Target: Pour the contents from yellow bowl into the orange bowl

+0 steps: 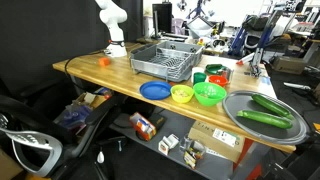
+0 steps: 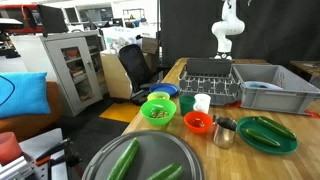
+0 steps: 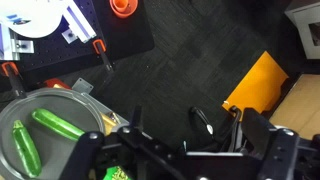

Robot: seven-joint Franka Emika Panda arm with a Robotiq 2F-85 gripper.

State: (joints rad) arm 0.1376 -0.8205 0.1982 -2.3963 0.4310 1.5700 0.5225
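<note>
Jaws on your gripper (image 3: pixel 185 152) look spread wide with nothing in them; the yellow bowl (image 1: pixel 181 93) sits near the table edge between the blue plate (image 1: pixel 154 90) and green bowl (image 1: pixel 209 94); the orange bowl (image 2: pixel 198 122) is near the green one; I'd pinch yellow's rim, lift it level, then tip slowly over orange.

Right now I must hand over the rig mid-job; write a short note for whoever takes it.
Gripper: fingers open, empty, held high over the metal tray and the floor.
Yellow bowl: upright on the table, between blue plate and green bowl, untouched.
Orange bowl: upright, beside the green bowl.
Done: nothing yet.
Left: grasp yellow bowl, carry it over, tip it into orange bowl.
</note>
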